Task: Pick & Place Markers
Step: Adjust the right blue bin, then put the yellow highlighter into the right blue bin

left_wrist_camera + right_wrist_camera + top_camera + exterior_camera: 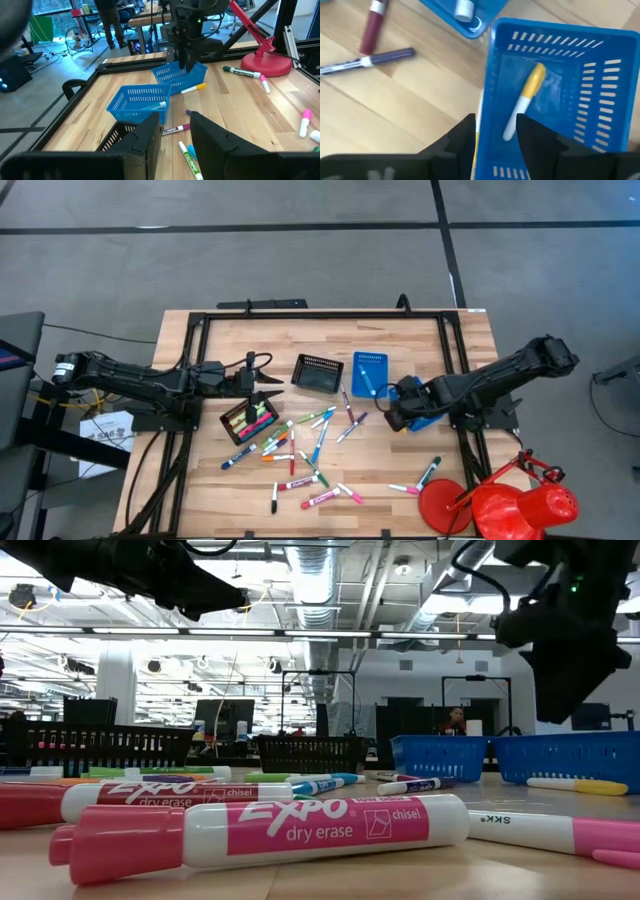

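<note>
Bright, even overhead light; ceiling strips glare at twelve o'clock in the low view. Right wrist view blurred throughout; nearest pink marker soft-edged.

Readable print on the markers, low view

The nearest pink marker carries "EXPO", "dry erase" and "chisel" on its white barrel. The red-capped marker behind it shows the same "EXPO", "dry erase" and "chisel". The white barrel at the right bears small upside-down letters, seemingly "SKK", though they are hard to make out. Print on the purple marker in the right wrist view is too blurred to read.
</note>
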Controlling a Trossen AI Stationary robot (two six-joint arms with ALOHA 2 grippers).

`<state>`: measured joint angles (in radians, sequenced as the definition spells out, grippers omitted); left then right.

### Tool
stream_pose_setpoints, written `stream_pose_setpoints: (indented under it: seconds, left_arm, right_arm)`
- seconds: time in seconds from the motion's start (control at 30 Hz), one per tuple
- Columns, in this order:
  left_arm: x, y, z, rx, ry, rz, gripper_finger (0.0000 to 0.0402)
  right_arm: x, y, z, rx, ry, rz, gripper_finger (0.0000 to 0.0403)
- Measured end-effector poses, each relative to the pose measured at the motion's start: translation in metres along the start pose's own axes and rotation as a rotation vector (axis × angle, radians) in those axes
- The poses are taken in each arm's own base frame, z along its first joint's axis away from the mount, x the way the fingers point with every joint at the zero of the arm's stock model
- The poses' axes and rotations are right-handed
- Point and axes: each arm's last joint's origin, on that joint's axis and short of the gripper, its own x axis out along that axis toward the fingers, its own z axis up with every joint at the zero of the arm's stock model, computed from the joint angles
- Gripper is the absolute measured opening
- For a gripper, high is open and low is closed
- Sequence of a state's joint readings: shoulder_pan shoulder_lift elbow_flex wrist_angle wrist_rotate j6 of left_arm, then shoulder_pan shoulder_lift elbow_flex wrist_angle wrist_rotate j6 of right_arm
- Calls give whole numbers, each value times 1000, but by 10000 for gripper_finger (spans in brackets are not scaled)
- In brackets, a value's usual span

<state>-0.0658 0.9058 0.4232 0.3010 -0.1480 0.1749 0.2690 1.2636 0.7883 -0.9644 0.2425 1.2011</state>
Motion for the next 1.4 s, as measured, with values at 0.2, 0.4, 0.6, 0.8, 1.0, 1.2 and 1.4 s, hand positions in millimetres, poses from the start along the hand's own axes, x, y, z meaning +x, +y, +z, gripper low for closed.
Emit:
stream_pose_setpoints:
  seconds: [0.2, 0.4, 0.6, 0.8, 1.0, 1.2, 1.4]
  left_arm:
    - [0, 0, 0, 0, -2, 1, 106]
    - [0, 0, 0, -1, -4, 1, 106]
    - [0, 0, 1, -10, -6, 1, 106]
    - [0, 0, 1, -18, -15, 3, 106]
    - [0, 0, 2, -18, -17, 3, 106]
    - [0, 0, 2, -19, -17, 3, 106]
    - [0, 0, 2, -27, -18, 3, 106]
  right_arm:
    - [-9, 14, -3, -13, 30, 127, 120]
    - [-7, 34, -16, -66, 62, 252, 118]
    - [23, 37, -26, -118, 152, 49, 118]
    - [44, 26, -19, -85, 242, -163, 118]
    - [52, 22, -6, -67, 260, -173, 118]
    - [57, 28, 2, -30, 276, -85, 118]
    - [69, 31, 0, -37, 295, -126, 118]
